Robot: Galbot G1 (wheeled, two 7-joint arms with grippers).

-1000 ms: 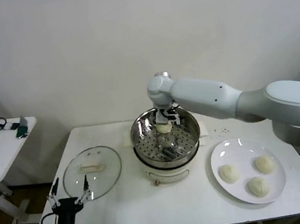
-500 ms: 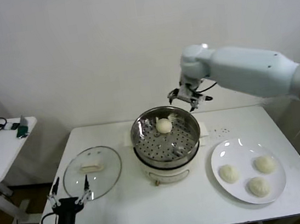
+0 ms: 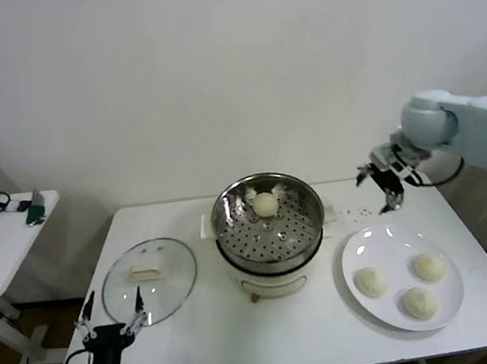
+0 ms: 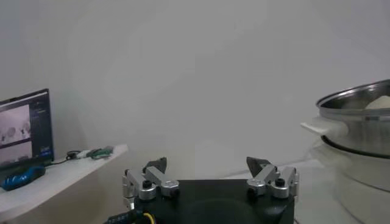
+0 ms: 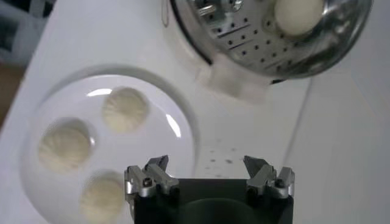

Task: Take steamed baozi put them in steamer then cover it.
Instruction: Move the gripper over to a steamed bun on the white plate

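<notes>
Hovering with fingers spread and empty at two o'clock from the steamer (image 3: 269,223), the right gripper (image 3: 385,188) overlooks three steamed baozi (image 5: 125,109) on the plate (image 5: 180,137), one sits in the basket, while the left gripper (image 4: 210,176) waits open.

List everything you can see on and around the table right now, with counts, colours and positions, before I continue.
Steamed baozi: four, cream-white; one in the steamer, three on the plate.
Steamer: one, shiny steel basket on a cream base, table centre.
Plate: one, white, right of the steamer.
Glass lid: one, clear with a cream handle, left of the steamer.
Table: one, white.
Side table: one, white, far left, holding small items.
Right gripper: open, empty, above the table behind the plate.
Left gripper: open, parked at the table's front-left corner.
</notes>
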